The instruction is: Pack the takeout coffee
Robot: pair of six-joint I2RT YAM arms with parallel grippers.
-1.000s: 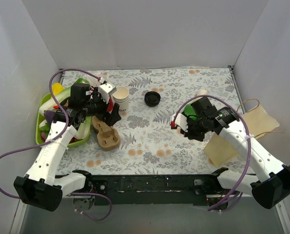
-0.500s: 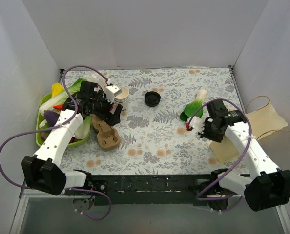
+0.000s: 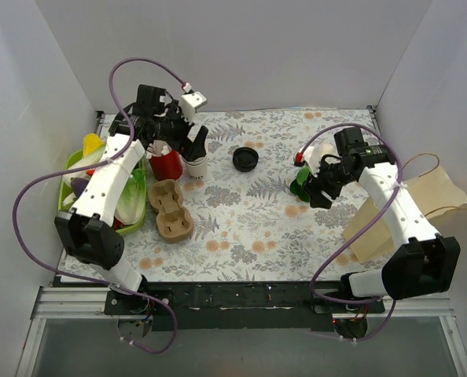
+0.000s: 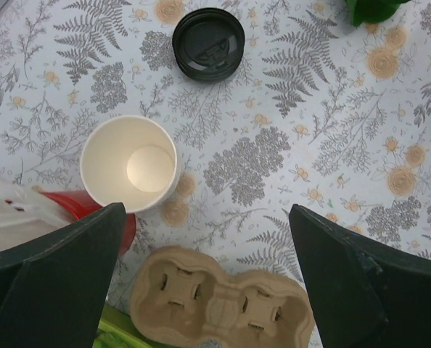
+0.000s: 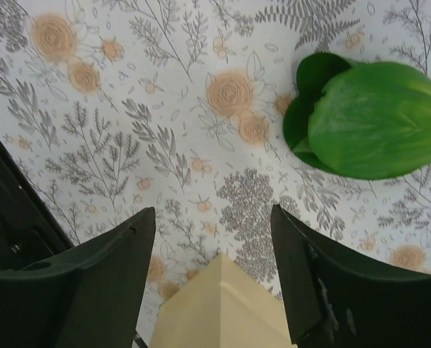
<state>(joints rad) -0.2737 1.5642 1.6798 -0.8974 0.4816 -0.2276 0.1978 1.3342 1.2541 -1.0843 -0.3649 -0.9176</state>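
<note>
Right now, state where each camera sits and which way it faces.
Top external: above and behind the bases, facing down on the table; both arms show.
Left wrist: on the left gripper, facing down at the lidless cup and black lid; both fingers show.
Right wrist: on the right gripper, facing down at a green leaf; both fingers show.
Shared: top and left wrist see the lidless cup; top and right wrist, the green leaf.

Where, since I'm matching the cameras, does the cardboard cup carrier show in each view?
Top external: cardboard cup carrier, left of centre on the mat.
Left wrist: bottom edge, centre.
Right wrist: not in it.
Shared landmark: lidless paper cup, in top external and left wrist.
</note>
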